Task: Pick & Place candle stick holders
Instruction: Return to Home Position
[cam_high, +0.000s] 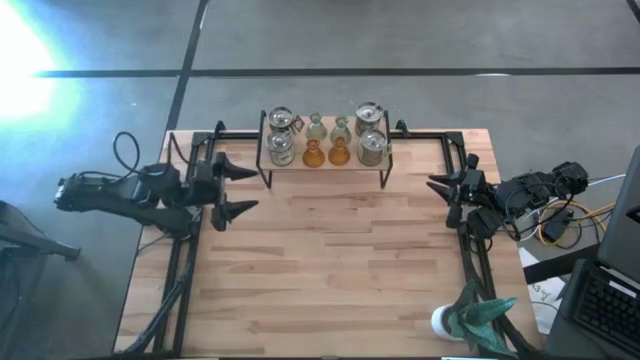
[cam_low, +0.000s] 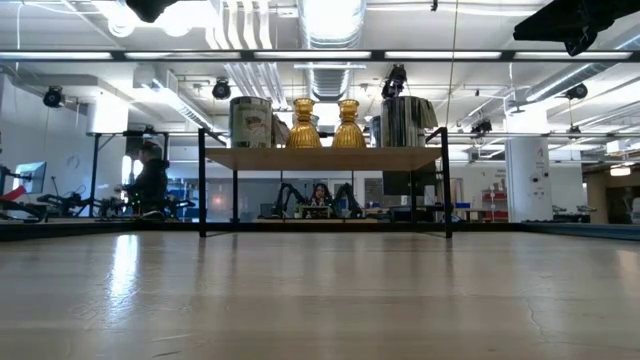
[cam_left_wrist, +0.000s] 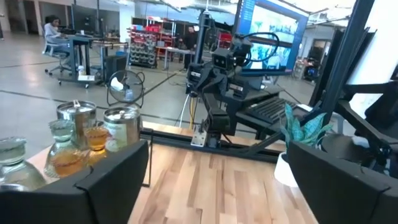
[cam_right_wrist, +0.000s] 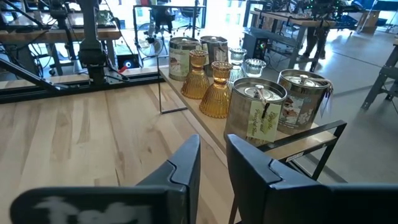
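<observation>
Holders crowd shelf — potted plant well apart.

Left arm, right arm matte black; looped black cable; left claw, right claw angular.

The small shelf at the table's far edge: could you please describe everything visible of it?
The shelf is a low rack: a pale wooden board on thin black metal legs, standing level on the table. It carries four silvery jars at its ends, two amber holders mid-front and two pale green holders behind them. The left gripper and right gripper wait clear of it.
</observation>
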